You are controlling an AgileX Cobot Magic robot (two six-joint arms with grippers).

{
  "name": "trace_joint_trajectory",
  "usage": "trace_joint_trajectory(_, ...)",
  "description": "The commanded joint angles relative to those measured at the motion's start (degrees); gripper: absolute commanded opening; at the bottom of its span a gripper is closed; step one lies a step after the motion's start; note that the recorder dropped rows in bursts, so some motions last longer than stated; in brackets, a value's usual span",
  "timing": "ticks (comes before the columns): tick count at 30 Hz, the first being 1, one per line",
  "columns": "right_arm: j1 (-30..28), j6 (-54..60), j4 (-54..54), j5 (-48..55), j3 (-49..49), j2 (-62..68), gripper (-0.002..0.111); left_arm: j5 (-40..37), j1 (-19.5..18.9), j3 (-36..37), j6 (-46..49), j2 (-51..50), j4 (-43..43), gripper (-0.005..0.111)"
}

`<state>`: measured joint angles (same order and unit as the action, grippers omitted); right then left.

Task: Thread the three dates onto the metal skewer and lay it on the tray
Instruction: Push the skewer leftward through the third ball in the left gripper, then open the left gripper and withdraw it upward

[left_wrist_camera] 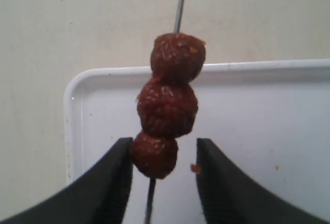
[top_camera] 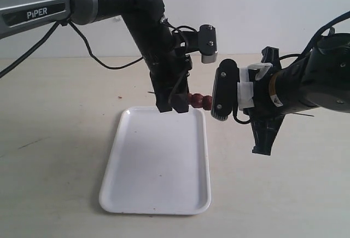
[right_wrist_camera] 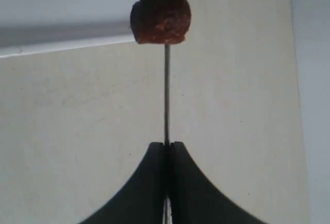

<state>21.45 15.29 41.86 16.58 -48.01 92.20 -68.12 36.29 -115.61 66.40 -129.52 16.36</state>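
Black, smooth and curved, the fingers [left_wrist_camera: 111,183] of my left pincer [left_wrist_camera: 163,142] stand parted, with the lowest of the dates [left_wrist_camera: 167,108] between them. One finger is at that date's side, touching or nearly so; the other stands clear of it. This pincer grips nothing.

All three dates are on the skewer [left_wrist_camera: 179,2], pressed one against the next in a short row. They are roundish, reddish-brown and wrinkled, with a rough, sticky-looking skin. The skewer is a thin, straight grey metal rod. It comes bare out of both ends of the row, and one end runs between my left fingers.

My right pincer [right_wrist_camera: 166,145] is closed tight on the bare rod, its two dark fingers meeting with only the wire between them, a little way off from the end date.

The dates hang in the air over the right long rim of the tray [left_wrist_camera: 268,131], which is white, glossy and flat, with rounded corners and a low raised lip. A few small specks mark its surface. The tray lies on the pale, matt desk [left_wrist_camera: 51,28].
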Motion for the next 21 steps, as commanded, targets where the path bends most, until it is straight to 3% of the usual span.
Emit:
trace_joint_trajectory(1, -0.2, -0.4, -0.2, -0.9, -0.4, 0.0, 0.0, 0.5, 0.4, 0.2, -0.8, 0.6, 1.9, 0.061)
trace_joint_trajectory(18, -0.2, -2.0, -0.4, -0.5, -0.4, 0.0, 0.0, -1.8, 0.3, 0.2, -9.7, 6.1, -4.3, 0.062)
trace_joint_trajectory(21, -0.2, -7.2, -0.4, 0.1, -0.4, 0.0, 0.0, -1.8, 0.3, 0.2, -15.9, 8.5, -10.4, 0.06)
